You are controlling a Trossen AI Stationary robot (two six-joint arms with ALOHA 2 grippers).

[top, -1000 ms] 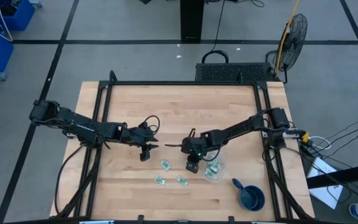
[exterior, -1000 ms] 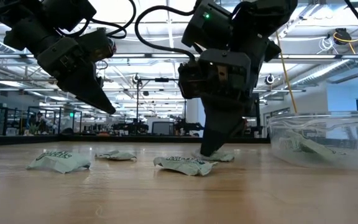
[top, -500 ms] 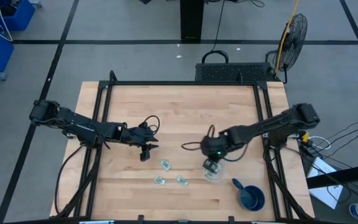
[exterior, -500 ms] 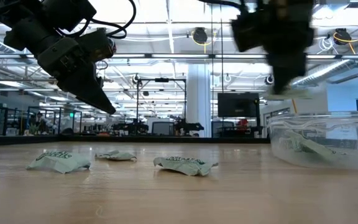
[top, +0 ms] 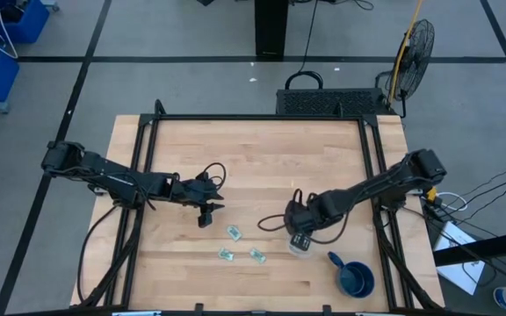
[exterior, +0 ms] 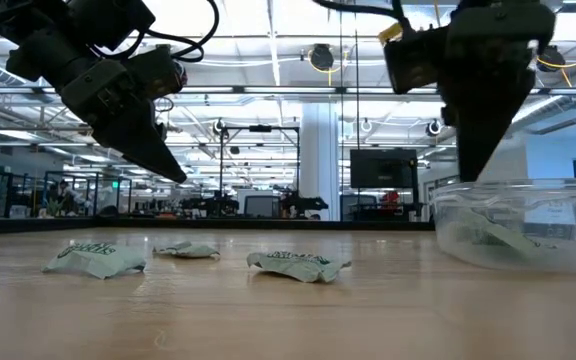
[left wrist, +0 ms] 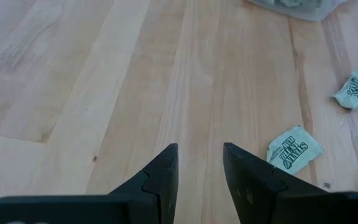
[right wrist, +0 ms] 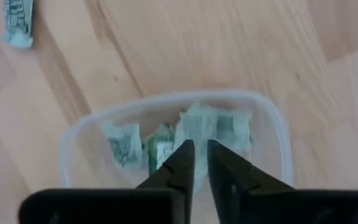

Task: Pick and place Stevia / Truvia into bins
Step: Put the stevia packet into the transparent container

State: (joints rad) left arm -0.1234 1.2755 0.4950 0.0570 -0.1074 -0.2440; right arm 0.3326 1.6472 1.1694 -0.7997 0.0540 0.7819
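Observation:
Three pale green and white packets lie flat on the wood: one (top: 234,233), one (top: 226,254) and one (top: 257,254); the low view shows them too, the nearest packet (exterior: 298,265) among them. The clear container (top: 299,248) stands on the table with several packets inside (right wrist: 197,127). My right gripper (right wrist: 196,152) hangs just above the container's opening (exterior: 473,170), fingers pointing down and a narrow gap apart, with nothing between them. My left gripper (top: 205,216) hovers open above bare wood (left wrist: 197,168), left of the packets.
A dark blue cup with a handle (top: 354,278) stands near the table's near right corner, close to the container. Black frame rails run along the table's left and right edges. Bare wood fills the table's far half.
My right gripper rose from the table with a packet at its fingertips, moved toward the table's right edge and came over the container, then dropped a little. The packet no longer shows at its fingertips. One packet fewer lies on the wood.

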